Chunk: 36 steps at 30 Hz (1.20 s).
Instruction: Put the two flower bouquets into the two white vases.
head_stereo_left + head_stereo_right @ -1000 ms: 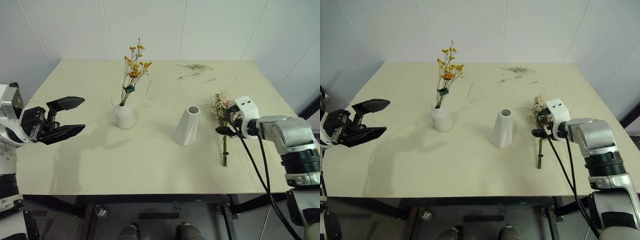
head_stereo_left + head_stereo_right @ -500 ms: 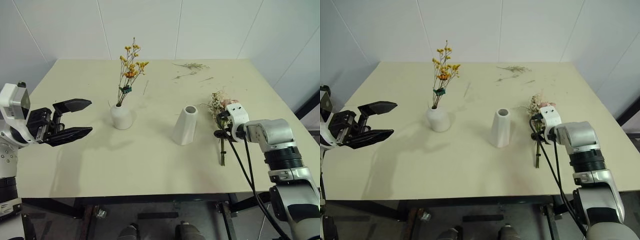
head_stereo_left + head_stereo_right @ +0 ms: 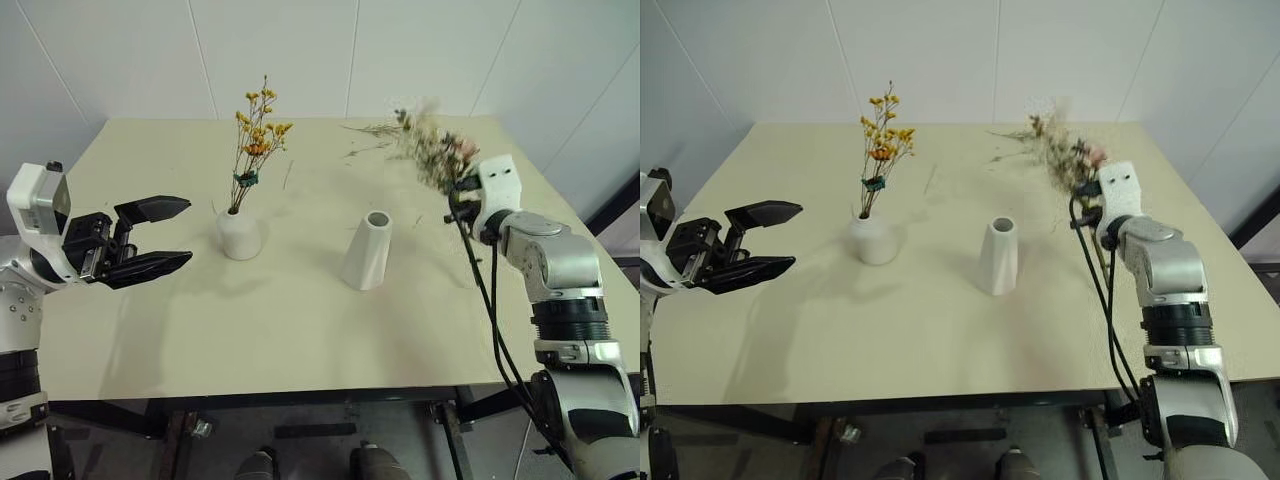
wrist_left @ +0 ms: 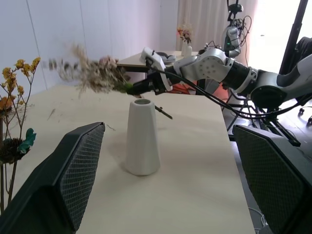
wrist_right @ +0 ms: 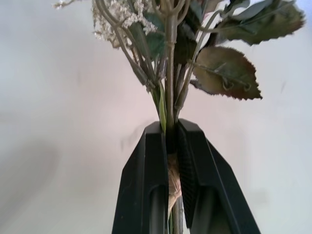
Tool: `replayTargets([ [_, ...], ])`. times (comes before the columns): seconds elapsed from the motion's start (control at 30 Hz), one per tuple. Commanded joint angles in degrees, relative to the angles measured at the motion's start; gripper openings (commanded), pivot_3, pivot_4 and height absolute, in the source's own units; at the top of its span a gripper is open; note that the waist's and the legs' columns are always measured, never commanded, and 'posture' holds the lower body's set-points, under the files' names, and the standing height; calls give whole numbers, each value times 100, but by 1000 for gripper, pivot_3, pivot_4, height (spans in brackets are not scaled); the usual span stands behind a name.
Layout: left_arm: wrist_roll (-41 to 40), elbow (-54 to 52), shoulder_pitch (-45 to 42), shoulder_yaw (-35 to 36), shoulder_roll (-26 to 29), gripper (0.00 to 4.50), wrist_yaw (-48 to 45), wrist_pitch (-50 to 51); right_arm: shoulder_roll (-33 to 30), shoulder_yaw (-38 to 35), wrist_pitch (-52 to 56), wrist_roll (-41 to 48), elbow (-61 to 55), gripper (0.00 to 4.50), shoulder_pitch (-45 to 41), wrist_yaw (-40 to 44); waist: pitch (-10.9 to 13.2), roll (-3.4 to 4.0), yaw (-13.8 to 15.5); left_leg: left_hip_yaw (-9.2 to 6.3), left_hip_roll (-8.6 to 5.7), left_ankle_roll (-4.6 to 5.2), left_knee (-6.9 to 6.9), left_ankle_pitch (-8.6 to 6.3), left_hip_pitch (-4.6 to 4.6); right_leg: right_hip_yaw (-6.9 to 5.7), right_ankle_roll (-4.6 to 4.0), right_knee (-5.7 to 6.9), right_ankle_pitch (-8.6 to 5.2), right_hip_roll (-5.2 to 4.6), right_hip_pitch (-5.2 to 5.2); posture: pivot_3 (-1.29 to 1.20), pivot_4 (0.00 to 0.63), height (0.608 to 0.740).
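Pale bouquet (image 3: 432, 148) aloft beyond cone vase (image 3: 368, 250), loose twigs (image 3: 375, 130) behind.

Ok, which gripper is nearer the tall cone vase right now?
Right. The right gripper, holding the fuller bouquet, is just beyond the cone vase; the left gripper hovers left of the round vase.

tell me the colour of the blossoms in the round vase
Yellow-orange blossoms, clearest in the left eye view.

vases: 2, round (image 3: 241, 234) + cone (image 3: 367, 251) | bouquets: 2, yellow sprig (image 3: 256, 140) + pale bunch (image 3: 432, 150) | table (image 3: 250, 330): 1
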Motion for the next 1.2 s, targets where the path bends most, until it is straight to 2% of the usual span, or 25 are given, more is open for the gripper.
replayTargets([
  [0.03, -37, 47, -196, -42, -27, 4500, 17, -76, 180, -266, -978, 51, -533, 24, -97, -103, 0, 0, -1, 0, 2, 0, 1, 0, 0, 0, 0, 0, 0, 2, 0, 0, 150, 740],
  [0.13, -18, 127, -333, -144, -114, 4500, 5, -117, 502, -326, -1725, 177, -853, 24, -116, -80, 0, 0, 0, 1, 4, -1, 1, 0, 1, 1, 0, 2, 0, 5, 0, 0, 150, 740],
  [0.3, 17, 204, -428, -249, -219, 4500, 17, -165, 1200, -168, -2275, 592, -1508, 24, -108, 65, 0, 0, -4, 2, 17, -7, 1, -3, 1, 4, 0, 3, 0, 16, 0, 0, 150, 740],
  [0.53, -58, 90, -307, -247, -319, 4500, 112, -124, 1937, 11, -2267, 1205, -2157, 24, -141, 99, 0, 0, 5, 2, 26, -12, 3, -6, 1, 12, -2, 5, 1, 27, 0, 0, 150, 740],
  [1.2, -98, 58, -283, -271, -328, 4500, 102, -42, 1675, 37, -1467, 1771, -2872, 24, 517, 229, 0, 0, 7, 3, 27, -12, 1, -6, 2, 15, -7, 2, -1, 28, -1, 0, 150, 740],
])
